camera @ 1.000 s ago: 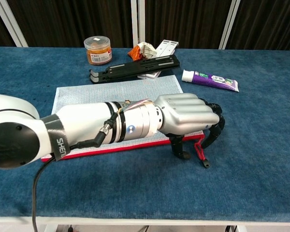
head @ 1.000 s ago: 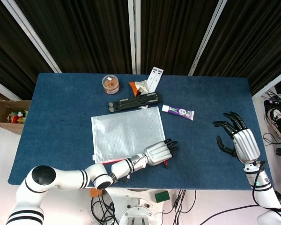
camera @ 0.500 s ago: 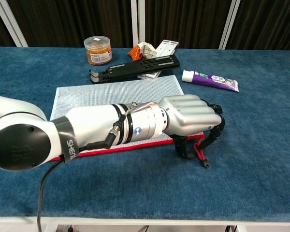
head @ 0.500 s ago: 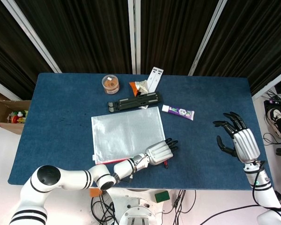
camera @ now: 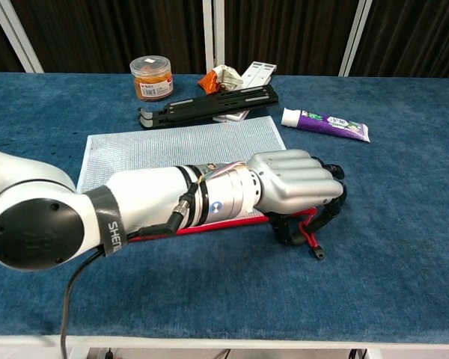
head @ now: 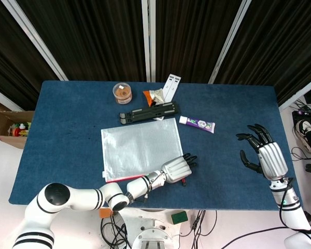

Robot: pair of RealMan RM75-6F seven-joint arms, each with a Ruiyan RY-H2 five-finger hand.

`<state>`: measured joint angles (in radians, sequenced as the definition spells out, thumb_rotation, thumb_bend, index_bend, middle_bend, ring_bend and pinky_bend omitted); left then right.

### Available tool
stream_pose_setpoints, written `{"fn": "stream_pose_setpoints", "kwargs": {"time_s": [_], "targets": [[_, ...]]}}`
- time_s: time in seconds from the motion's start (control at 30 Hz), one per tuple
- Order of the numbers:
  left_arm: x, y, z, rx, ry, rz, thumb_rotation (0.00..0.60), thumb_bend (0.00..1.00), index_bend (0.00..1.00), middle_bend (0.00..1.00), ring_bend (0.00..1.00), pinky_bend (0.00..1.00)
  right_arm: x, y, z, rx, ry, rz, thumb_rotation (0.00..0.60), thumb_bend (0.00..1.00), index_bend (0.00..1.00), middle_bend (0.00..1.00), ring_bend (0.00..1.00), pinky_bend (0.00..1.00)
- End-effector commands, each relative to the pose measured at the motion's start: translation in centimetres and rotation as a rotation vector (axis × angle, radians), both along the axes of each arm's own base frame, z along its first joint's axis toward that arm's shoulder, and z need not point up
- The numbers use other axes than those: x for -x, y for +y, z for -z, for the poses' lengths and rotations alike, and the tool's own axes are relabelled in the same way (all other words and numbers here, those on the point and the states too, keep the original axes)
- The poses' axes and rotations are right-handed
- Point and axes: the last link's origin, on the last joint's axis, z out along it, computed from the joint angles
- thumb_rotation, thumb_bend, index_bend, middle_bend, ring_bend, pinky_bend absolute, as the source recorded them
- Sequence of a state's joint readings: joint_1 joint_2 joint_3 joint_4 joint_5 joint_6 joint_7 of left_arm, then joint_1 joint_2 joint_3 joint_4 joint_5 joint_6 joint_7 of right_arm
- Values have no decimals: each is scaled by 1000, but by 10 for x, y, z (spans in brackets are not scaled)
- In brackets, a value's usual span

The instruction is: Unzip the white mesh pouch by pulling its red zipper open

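Observation:
The white mesh pouch [head: 140, 145] [camera: 179, 146] lies flat on the blue table [head: 233, 111], its red zipper [camera: 209, 226] along the near edge. My left hand [head: 177, 167] [camera: 295, 183] rests palm down on the pouch's near right corner, fingers curled over the edge. The red zipper pull [camera: 308, 230] sits between the thumb and the curled fingers and looks pinched there; its black tip trails on the cloth. My right hand [head: 262, 153] hovers open, fingers spread, far to the right and holds nothing; only the head view shows it.
Behind the pouch lie a black folding stand [head: 149, 112] [camera: 206, 105], an orange-filled jar [head: 122, 93] [camera: 151, 77], a crumpled snack wrapper [head: 155, 95], a white bracket [head: 171, 85] and a toothpaste tube [head: 197, 123] [camera: 325, 122]. A cardboard box [head: 10, 127] sits off the table's left.
My left hand has settled lower onto the pouch corner, and its thumb and fingers have drawn in around the red pull. The right hand has not moved.

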<state>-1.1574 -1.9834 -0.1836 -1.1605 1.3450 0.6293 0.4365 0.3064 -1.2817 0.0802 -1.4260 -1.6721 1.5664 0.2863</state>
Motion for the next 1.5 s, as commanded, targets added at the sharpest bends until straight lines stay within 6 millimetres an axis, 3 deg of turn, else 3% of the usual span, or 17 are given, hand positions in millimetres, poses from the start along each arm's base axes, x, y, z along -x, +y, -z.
{"fn": "stream_pose_setpoints", "kwargs": {"time_s": [0.03,0.5,0.73,0.9,1.13,1.3,1.5], "targets": [[0,0,0,-2,0,0,600,245,580,204,27,127,0,0,0,-1,-1,2,600,506,294,404,134,146],[0,-3,-12,-14,-59,-8,600,413,592,204,27,127,2,0,2,-14,-2,1,600,506,294,403,133,146],[12,-7,-60,-73,-232,-55,600,415,605,204,27,127,-2,-3,-4,-36,-12,-12,600,506,294,400,134,152],[29,-10,-97,-113,-368,-143,600,415,616,204,27,127,-5,-8,-10,-61,-37,-11,600,506,290,403,159,236],[48,-11,-133,-156,-546,-261,600,411,622,200,27,127,-3,-11,-10,-168,48,45,600,448,453,463,249,325],[54,-14,-157,-168,-660,-306,600,407,631,188,26,127,-23,-25,11,-259,160,41,600,420,463,460,248,326],[65,-21,-172,-188,-727,-343,600,403,638,156,24,127,-72,-59,51,-318,224,-43,600,383,443,419,248,325]]}}
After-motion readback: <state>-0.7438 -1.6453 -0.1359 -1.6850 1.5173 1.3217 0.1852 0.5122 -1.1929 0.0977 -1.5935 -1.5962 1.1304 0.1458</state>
